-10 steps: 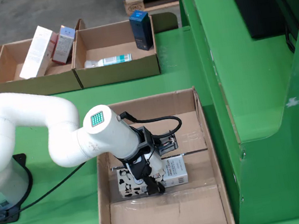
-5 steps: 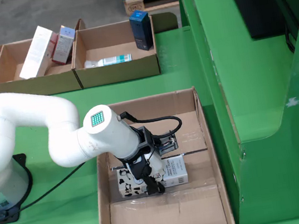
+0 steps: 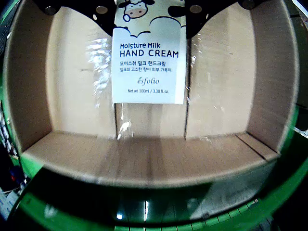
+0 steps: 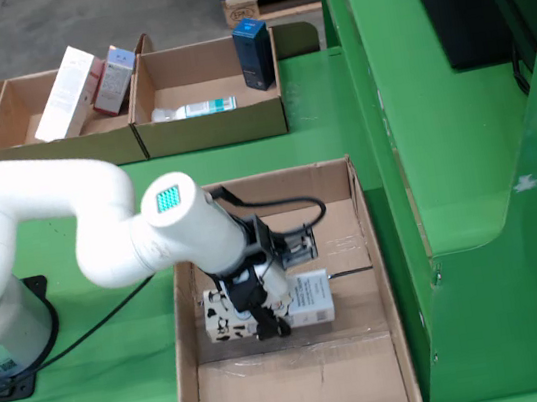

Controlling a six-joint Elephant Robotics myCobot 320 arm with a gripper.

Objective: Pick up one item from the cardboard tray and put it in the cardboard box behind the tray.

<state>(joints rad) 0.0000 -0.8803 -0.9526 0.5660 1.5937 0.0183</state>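
The gripper [image 4: 263, 315] was clamped on the hand cream box [image 4: 299, 303], holding it inside the large cardboard box [image 4: 379, 275]. In the fixed view, the two cardboard trays [image 4: 212, 128] sat at twelve o'clock from it.

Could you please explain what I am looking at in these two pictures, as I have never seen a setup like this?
The white machine is a robot arm on a green table. The wide picture comes from a fixed camera looking down on it. The other comes from a camera riding on the arm's gripper, looking into a large cardboard box. Its jaws are closed on a cow-patterned hand cream carton, held over the box floor. In the wide view, two shallow cardboard trays sit further back, holding a few more cartons and a small bottle.
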